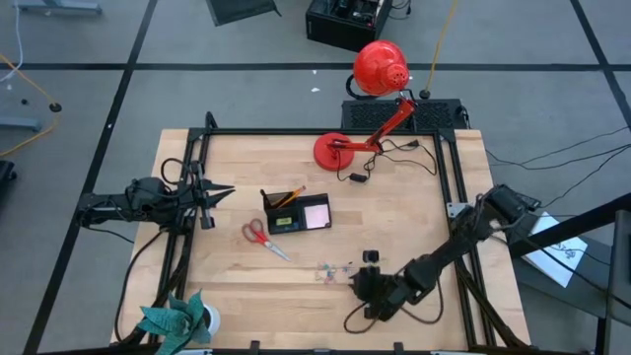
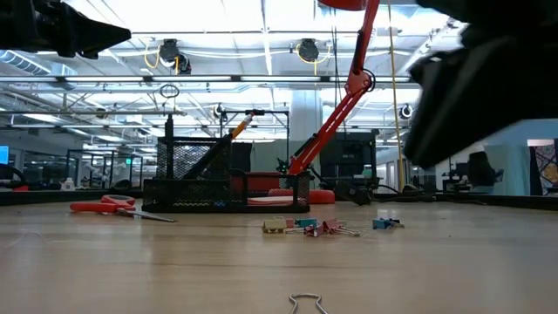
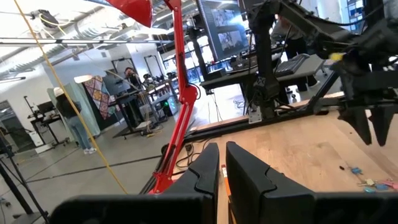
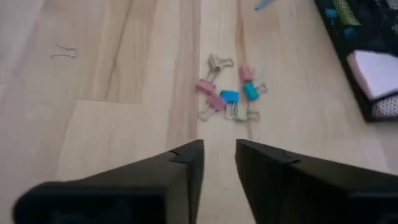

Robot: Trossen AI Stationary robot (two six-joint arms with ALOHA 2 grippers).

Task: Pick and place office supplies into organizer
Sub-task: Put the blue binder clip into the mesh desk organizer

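Several small coloured binder clips [image 4: 227, 99] lie in a loose cluster on the wooden table [image 1: 414, 217], also visible low down as binder clips [image 2: 305, 227]. My right gripper [image 4: 219, 163] hovers above and short of them, open, with only bare table between its fingers; from above it is the right gripper [image 1: 362, 283]. The black mesh organizer [image 1: 294, 212] stands at mid-table and holds a pink notepad [image 1: 317, 212] and an orange pencil [image 1: 292, 196]. Red-handled scissors [image 1: 262, 237] lie flat beside it. My left gripper [image 3: 222, 177] waits shut above the table's left side.
A red desk lamp [image 1: 380, 69] with its round base [image 1: 333, 150] and cable stands at the far edge. A teal plant [image 1: 177, 320] sits at the near left corner. One lone wire clip [image 4: 64, 53] lies apart, near the front edge. A small dark object [image 1: 371, 256] lies by the clips.
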